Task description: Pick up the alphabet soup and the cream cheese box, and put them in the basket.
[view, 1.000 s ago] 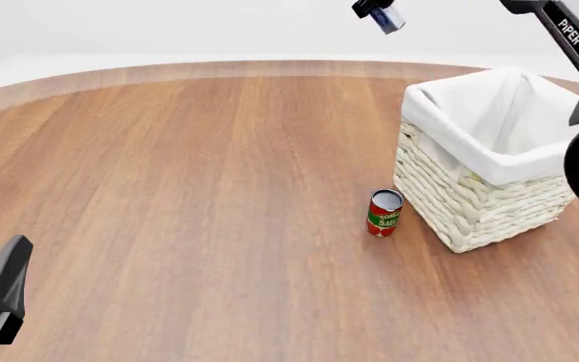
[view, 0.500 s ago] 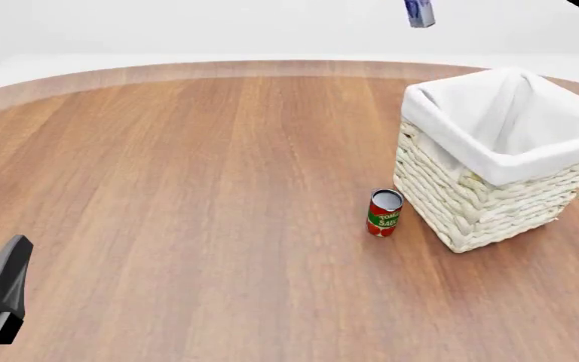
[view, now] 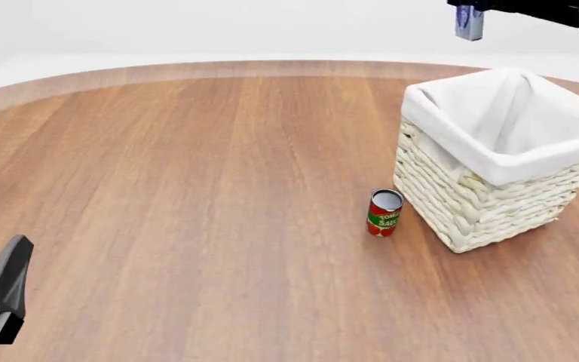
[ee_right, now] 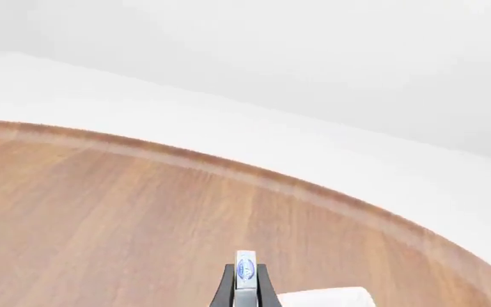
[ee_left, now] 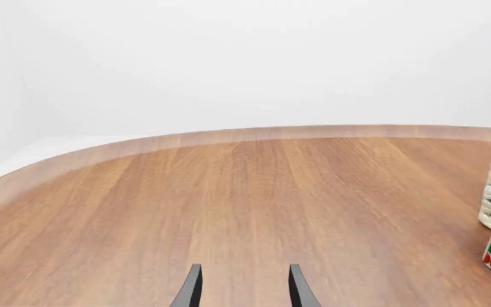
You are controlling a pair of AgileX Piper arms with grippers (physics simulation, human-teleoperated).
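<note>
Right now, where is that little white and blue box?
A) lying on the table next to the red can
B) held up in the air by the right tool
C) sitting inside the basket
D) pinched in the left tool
B: the right tool grips the cream cheese box high in the air near the basket, while the left tool is open with nothing in it.

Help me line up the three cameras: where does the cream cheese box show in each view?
Front view: the cream cheese box hangs at the top right, above the basket.
Right wrist view: bottom centre, pinched edge-on in the right tool.
Left wrist view: not in it.
Shared landmark: the basket's white lining, low in the right wrist view too.
</note>
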